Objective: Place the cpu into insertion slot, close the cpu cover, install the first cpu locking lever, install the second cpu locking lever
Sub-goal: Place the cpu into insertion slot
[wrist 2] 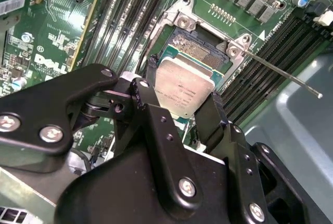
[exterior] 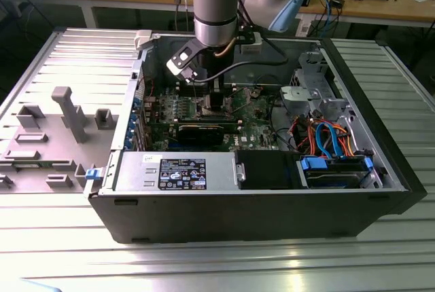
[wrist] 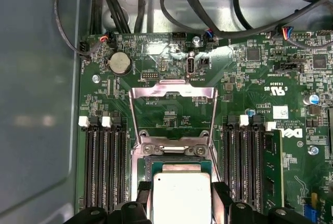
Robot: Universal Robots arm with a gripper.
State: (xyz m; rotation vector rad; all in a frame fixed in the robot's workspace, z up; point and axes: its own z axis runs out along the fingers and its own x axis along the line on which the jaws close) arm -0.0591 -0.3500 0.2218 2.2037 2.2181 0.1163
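The cpu (wrist: 182, 195) is clamped by two opposite edges between the jaws, metal top upward, and is held just over the insertion slot (wrist 2: 195, 47); in the first wrist view its edges are squared with the slot's rim, and a strip of the dark pin field is left uncovered beyond it; it appears slightly above the slot, though contact cannot be ruled out. The cpu cover (wrist: 173, 89) is stood open past the slot; a thin locking lever (wrist 2: 281, 70) is swung out over the memory slots (wrist 2: 276, 44). Small print is borne on the cpu top and white lettering on the green board (wrist: 250, 78); none is read out.
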